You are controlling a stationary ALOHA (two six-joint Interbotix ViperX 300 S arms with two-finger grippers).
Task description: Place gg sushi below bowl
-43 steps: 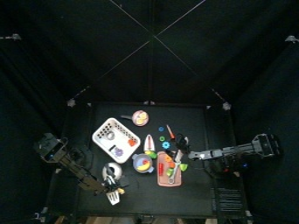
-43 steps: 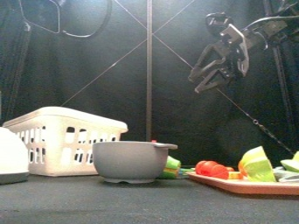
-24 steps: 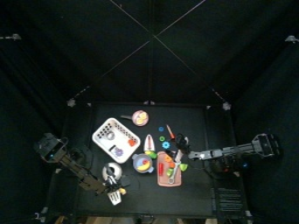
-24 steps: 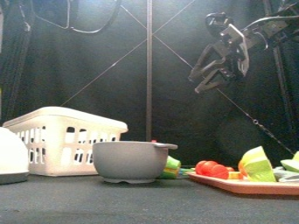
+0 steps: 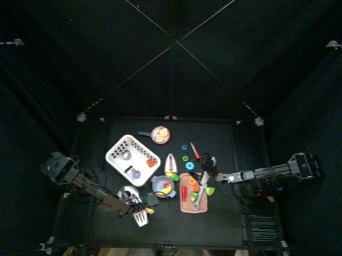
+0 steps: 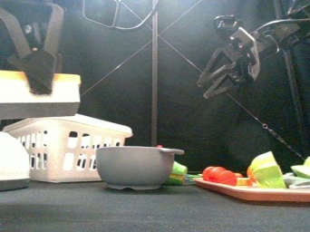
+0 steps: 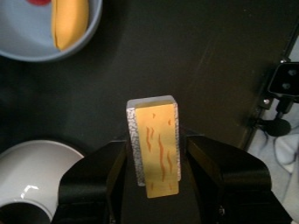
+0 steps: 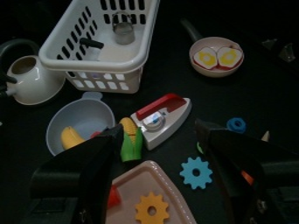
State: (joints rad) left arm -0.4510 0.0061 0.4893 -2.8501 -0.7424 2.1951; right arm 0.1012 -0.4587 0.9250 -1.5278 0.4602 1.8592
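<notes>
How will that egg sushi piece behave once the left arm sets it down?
The egg sushi probably stays rigid: its edges look straight between the left end effector. Its blocky, flat-sided shape suggests it won't roll. It's likely light, hanging level in mid-air.

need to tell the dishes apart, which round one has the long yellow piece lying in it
The grey bowl with the bluish rim, next to the white basket; a long yellow piece lies inside. The orange-pink dish holds halved egg-like pieces instead.
</notes>
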